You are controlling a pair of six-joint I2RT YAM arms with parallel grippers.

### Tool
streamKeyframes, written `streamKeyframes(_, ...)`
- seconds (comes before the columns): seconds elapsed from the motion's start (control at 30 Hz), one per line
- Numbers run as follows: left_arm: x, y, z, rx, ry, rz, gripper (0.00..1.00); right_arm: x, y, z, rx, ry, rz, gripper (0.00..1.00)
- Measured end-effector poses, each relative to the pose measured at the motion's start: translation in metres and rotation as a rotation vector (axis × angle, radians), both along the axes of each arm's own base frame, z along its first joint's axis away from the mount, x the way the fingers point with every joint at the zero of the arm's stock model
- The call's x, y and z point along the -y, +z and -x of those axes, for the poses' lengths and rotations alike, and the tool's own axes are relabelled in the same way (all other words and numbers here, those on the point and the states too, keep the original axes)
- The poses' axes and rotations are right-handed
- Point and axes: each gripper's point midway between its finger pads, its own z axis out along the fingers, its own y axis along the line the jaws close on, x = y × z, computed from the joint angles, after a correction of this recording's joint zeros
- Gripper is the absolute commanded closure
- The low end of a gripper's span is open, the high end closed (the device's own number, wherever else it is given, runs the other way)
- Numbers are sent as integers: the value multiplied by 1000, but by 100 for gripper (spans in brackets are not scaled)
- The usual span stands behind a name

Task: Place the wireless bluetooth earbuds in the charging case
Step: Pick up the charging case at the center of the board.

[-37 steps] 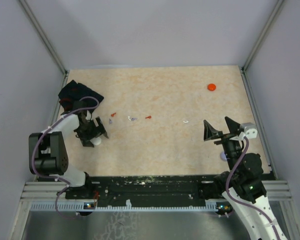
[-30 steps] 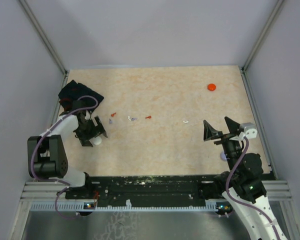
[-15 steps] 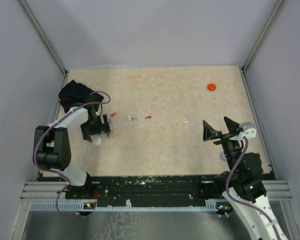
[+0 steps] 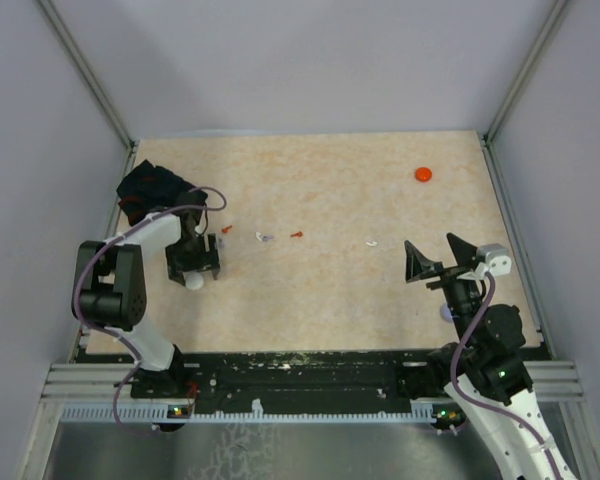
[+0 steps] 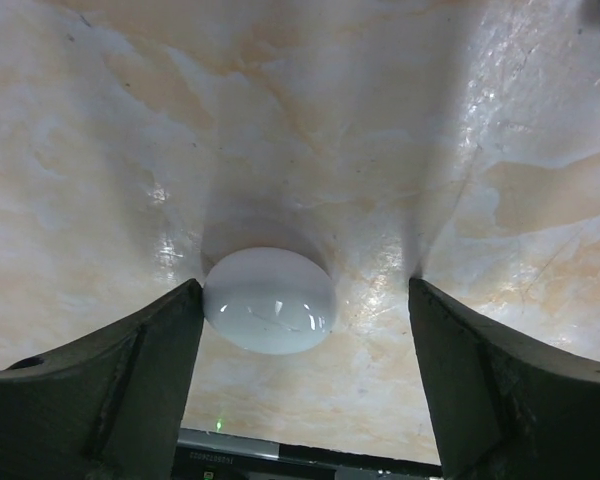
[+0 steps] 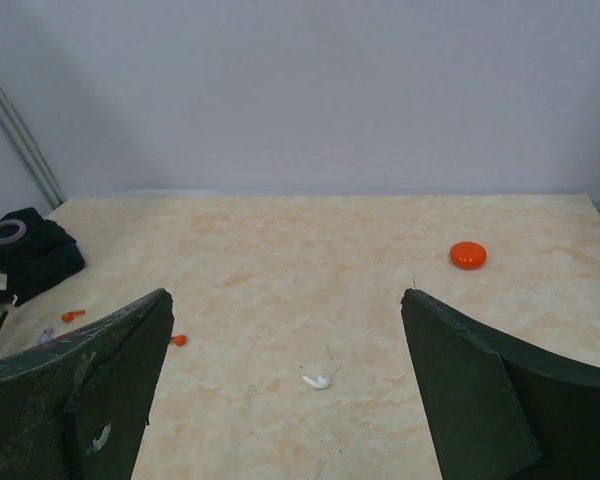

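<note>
Underneath everything, a beige marbled table (image 4: pixel 360 290), walled on three sides. On the robot's left, an arm folded tightly back on itself to bring the left gripper (image 4: pixel 195 266) straight down at the surface, presumably to take something small from above. On the other side, the right gripper (image 4: pixel 438 258), held up off the table near its own base with its fingers spread wide around nothing. Probably parked out of the way, and well placed to look out over the scattered parts. In the far left corner, a crumpled black cloth (image 4: pixel 152 185), apart from the work. Below the left gripper, a white domed charging case (image 5: pixel 270 300), apparently closed, bracketed by parted fingers. Touching or almost touching one finger (image 5: pixel 100 380) and clear of the other, so off-centre and not clamped. Toward the far right, a red disc (image 4: pixel 423 174). Smallest of all, the wireless bluetooth earbuds (image 4: pixel 296 235), loose in a ragged row across mid-table, from a red earbud (image 4: pixel 226 229) just beside the left gripper to a white earbud (image 4: pixel 372 242) nearer the right. None in the case yet.
</note>
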Motion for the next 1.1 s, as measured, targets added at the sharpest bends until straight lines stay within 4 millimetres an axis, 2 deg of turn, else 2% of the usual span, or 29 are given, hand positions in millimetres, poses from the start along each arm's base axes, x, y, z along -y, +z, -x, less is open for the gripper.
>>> streamKeyframes(0.27,13,1,7,3,-7,52,16,-1,0,0,0,4,1,4)
streamKeyframes(0.43,11,2,6,10,20,36,17,-1,0,0,0,5,1,4)
streamKeyframes(0.77,13,1,2,28,25,39,31,-3,0,1,1,14,3,4)
streamKeyframes(1.1,19,-2,8,13,3,49,31,-6,-1,0,-5,28,8,4)
